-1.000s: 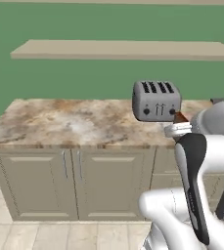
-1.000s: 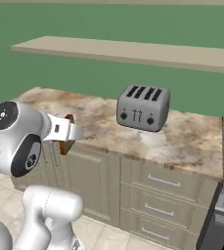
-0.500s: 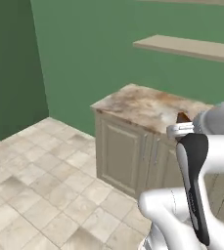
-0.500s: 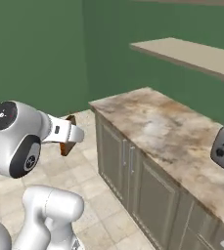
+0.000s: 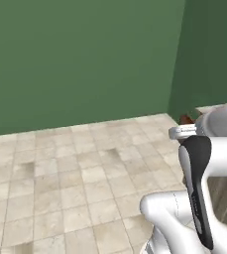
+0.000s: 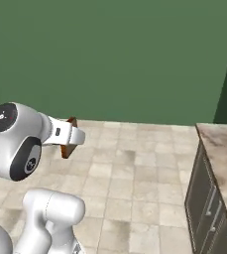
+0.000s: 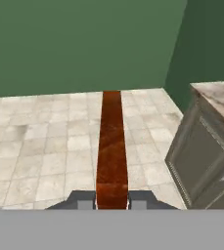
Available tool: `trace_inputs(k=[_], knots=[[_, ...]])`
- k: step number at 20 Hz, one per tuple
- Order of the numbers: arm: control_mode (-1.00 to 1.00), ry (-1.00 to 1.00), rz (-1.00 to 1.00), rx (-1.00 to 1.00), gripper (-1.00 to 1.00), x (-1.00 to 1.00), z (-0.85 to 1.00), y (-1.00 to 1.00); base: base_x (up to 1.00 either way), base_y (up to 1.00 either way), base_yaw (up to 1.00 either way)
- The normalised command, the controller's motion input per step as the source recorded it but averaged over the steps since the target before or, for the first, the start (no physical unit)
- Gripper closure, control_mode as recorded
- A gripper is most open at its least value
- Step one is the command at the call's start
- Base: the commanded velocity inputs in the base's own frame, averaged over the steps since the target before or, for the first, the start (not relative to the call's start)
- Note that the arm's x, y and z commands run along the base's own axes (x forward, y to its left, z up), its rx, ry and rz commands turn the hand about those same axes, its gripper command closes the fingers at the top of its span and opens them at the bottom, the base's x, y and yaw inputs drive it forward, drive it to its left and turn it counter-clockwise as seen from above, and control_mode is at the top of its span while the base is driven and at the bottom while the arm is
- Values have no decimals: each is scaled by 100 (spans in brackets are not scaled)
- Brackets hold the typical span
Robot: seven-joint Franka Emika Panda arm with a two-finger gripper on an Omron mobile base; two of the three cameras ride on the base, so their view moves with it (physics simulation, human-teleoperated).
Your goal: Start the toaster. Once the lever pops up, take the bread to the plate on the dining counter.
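My gripper (image 7: pixel 112 200) is shut on the bread (image 7: pixel 112 146), a brown slice that the hand view shows edge-on as a long strip running away from the fingertips. From the right base view the bread (image 6: pixel 65 150) sticks out around the white hand, and the gripper (image 6: pixel 69 136) is held in the air over the floor. In the left base view a small brown corner of the bread (image 5: pixel 186 119) peeks out just past the gripper (image 5: pixel 183 131). The toaster, the plate and the dining counter are out of view.
A green wall and a beige tiled floor (image 5: pixel 75 168) lie ahead. The end of a marbled counter (image 6: pixel 224 149) with cabinet fronts stands at the right, and appears again as the counter (image 7: pixel 216 97) in the hand view.
The whole picture has swung as the base turned: toaster, shelf and long counter slid off to the right, wall and floor came in. The bread stays in the shut gripper.
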Motion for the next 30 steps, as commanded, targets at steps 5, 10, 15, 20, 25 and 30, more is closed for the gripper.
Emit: trace_inputs(k=[5, 10, 15, 20, 25, 30], knots=[[100, 0, 0, 0, 100, 0, 0, 0, 0, 0, 100], [100, 0, 0, 0, 100, 0, 0, 0, 0, 0, 100], [100, 0, 0, 0, 100, 0, 0, 0, 7, -4, 97], [100, 0, 0, 0, 100, 0, 0, 0, 27, -36, 81], [100, 0, 0, 0, 100, 0, 0, 0, 25, -71, 61], [100, 0, 0, 0, 100, 0, 0, 0, 44, -71, 46]])
